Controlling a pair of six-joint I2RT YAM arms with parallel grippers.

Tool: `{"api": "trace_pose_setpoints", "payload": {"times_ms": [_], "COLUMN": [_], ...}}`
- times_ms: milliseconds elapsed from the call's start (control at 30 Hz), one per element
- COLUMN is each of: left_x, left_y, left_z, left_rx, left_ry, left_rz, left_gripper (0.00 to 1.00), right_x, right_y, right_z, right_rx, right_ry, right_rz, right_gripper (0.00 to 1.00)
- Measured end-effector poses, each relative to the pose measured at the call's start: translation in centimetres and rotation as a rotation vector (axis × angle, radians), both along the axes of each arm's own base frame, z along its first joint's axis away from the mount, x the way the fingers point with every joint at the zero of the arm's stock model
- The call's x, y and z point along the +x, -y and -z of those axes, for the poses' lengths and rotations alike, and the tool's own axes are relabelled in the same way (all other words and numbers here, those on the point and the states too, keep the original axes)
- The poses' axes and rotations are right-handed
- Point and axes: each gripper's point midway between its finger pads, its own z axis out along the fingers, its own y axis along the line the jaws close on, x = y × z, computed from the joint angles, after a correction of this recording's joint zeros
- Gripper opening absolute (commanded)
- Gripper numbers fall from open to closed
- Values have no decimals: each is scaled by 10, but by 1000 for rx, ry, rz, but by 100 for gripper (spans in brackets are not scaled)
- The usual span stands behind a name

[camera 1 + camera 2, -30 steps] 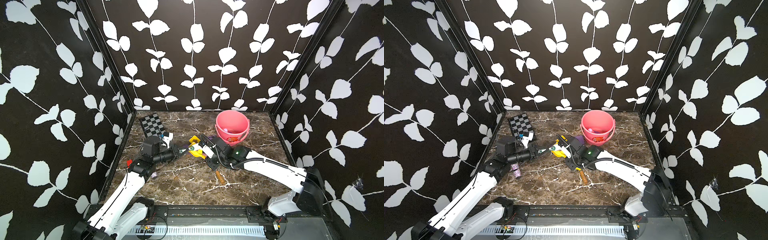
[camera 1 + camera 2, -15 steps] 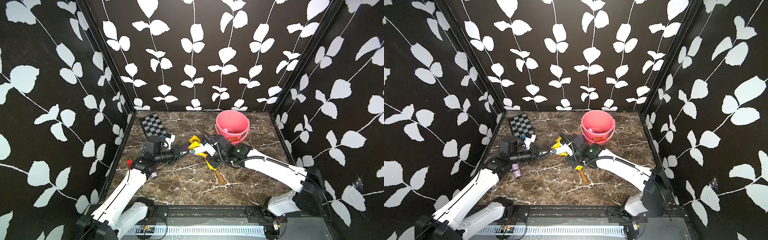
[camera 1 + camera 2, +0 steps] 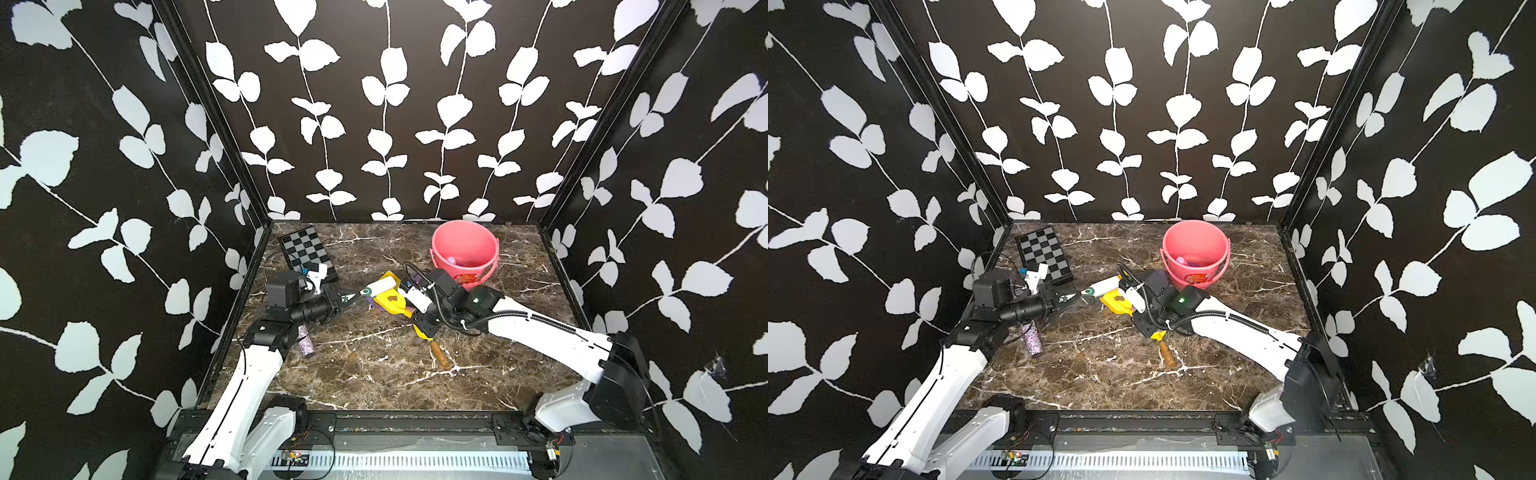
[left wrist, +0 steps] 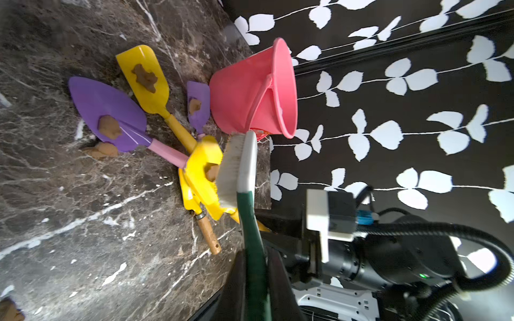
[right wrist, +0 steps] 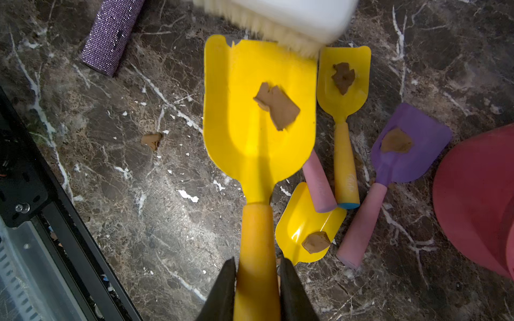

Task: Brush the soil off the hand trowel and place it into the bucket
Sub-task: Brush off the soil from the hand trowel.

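My right gripper point(image 5: 257, 266) is shut on the yellow handle of a yellow hand trowel point(image 5: 258, 116), held just above the marble floor. A flat brown clump of soil point(image 5: 276, 105) lies on its blade. My left gripper point(image 4: 254, 258) is shut on the green handle of a white-headed brush point(image 4: 239, 169), whose bristles touch the tip of the trowel point(image 3: 390, 300). In both top views the brush point(image 3: 380, 286) point(image 3: 1104, 286) meets the blade at mid-floor. The pink bucket point(image 3: 464, 249) point(image 3: 1196, 249) stands upright behind my right arm, with small things inside.
Several other soiled trowels lie beside the held one: a purple one point(image 4: 108, 114), a yellow one point(image 4: 144, 77), a wooden-handled yellow one point(image 3: 438, 355). A chessboard point(image 3: 305, 253) sits at the back left, a glittery purple cylinder point(image 3: 305, 345) by my left arm. A loose clump point(image 5: 151, 140) lies on the floor.
The brush head has slid leftward along the held trowel's blade toward its tip. The right arm has shifted only slightly, and the clump stays on the blade.
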Motion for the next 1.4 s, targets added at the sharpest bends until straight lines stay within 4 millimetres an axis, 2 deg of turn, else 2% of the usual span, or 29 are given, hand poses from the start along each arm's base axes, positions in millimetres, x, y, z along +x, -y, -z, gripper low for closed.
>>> {"api": "trace_pose_setpoints", "payload": {"times_ms": [133,300,400,800,1133,1267,1400], "left_x": [-9,-15,-13,11,2,-1,-6], "left_y": [3,5,3,-34,-34,-31,-27], "left_z": [0,32,40,36,9,11,26], "left_rx": [-23,-16,-5,-19,-51,-60,-66], "left_ry": [-5,-95,-106,-79,-16,-25,-69], "left_rz": [32,56,56,-70,-74,-58,-34], "left_gripper": [0,0,0,0,0,0,0], "right_x": [4,5,3,-1,0,1,1], "right_y": [-9,-16,-14,-7,-13,-18,-19], "right_z": [-2,-10,-9,-9,-5,-2,-4], "right_rx": [9,40,32,42,41,46,48], "right_ry": [-9,-11,-19,-27,-39,-52,-52], "right_rz": [-7,-20,-18,-17,-33,-44,-45], "right_gripper": [0,0,0,0,0,0,0]}}
